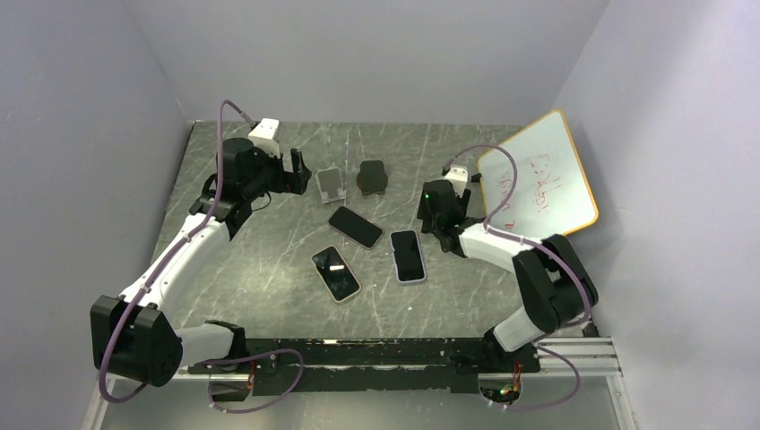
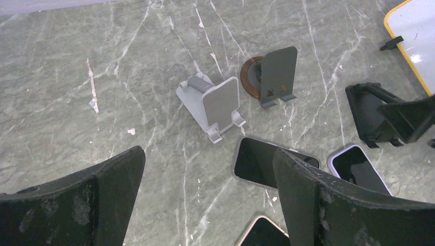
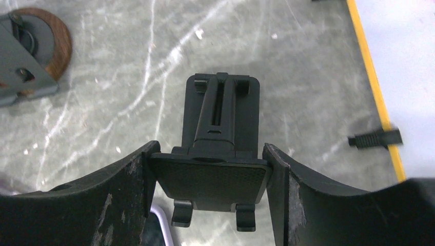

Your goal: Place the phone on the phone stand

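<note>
Right end effector (image 3: 210,154) is on the black phone stand (image 3: 215,118): in the wrist view its fingers sit against both side edges of the stand's back plate, opened only to that width, so it looks like a grip on the stand and not on any phone. Left end effector (image 2: 209,152) hangs wide open with nothing between its fingers, above the pale grey stand (image 2: 218,105), with the dark stand on a wooden disc (image 2: 277,74) just beyond.

Three phones lie flat, screens up, mid-desk (image 1: 269,260). The white-rimmed phone (image 1: 408,255) is just beside the right end effector, the black phone (image 1: 356,227) lies near the grey stand, and the third phone (image 1: 336,273) is nearest the arm bases. None is on a stand yet.

My read on handling: a phone is a stiff, thin slab with slick glass that would not forgive a drop. Pinch it across the narrow width, on the two long edges near the middle, fingers right down at the desk. The stand looks light and could skid or tip as the phone lands.
</note>
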